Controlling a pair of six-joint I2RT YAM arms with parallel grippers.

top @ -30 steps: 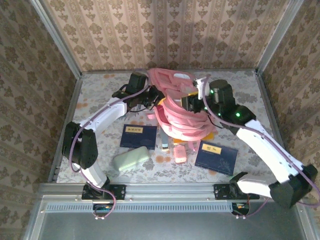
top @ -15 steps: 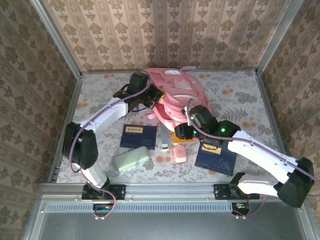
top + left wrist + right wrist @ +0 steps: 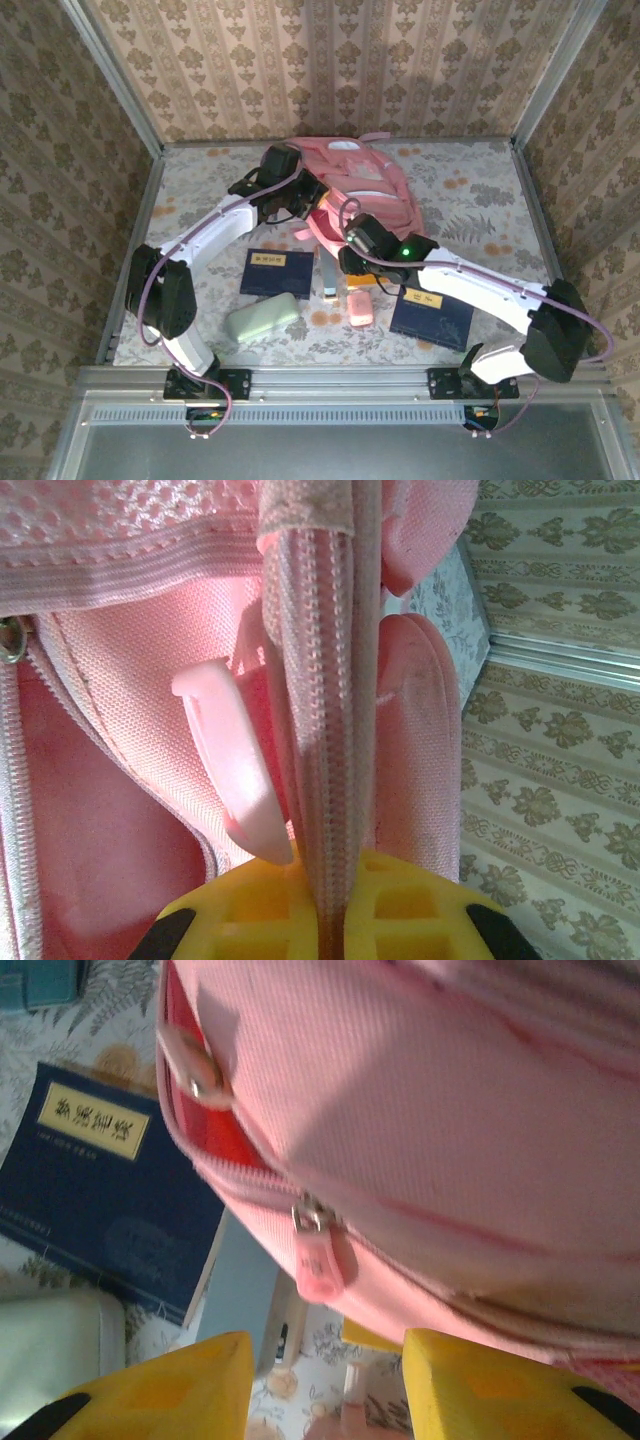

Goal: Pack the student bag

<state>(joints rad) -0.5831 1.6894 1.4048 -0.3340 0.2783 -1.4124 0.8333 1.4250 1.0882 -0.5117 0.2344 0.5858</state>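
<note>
Moved: right gripper (image 3: 348,258) has swung from the right side of the student bag (image 3: 365,180) to its near edge.
Bag: far middle of the table (image 3: 480,190).
Left gripper (image 3: 330,905): clamped on the bag's zip edge.
Right gripper: fingers apart, zip pull (image 3: 320,1265) just beyond the gap.

I see three walls (image 3: 330,60), beige damask wallpaper. Table cover (image 3: 480,180) pale floral. Metal rail (image 3: 330,378) along near edge. Light probably overhead.
</note>
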